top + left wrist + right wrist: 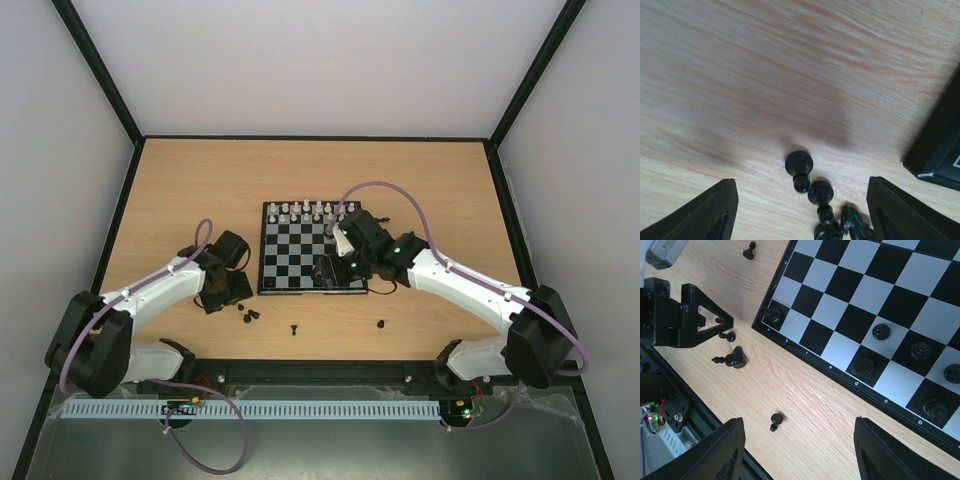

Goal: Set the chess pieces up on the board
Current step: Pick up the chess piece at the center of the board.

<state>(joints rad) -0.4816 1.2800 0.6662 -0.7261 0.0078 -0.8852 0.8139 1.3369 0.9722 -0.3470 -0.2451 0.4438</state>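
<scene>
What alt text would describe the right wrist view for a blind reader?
A black and grey chessboard fills the upper right, with six black pieces on squares near its edge. Several loose pieces sit on the wooden table beside it, above the right gripper and its open jaws.

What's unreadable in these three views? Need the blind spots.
- Top view: board near-right corner is hidden under the right gripper.
- Top view: white pieces are too small to tell types.
- Left wrist: the lowest black pieces are cut off by the bottom edge.
- Right wrist: board runs off the top and right edges.
</scene>
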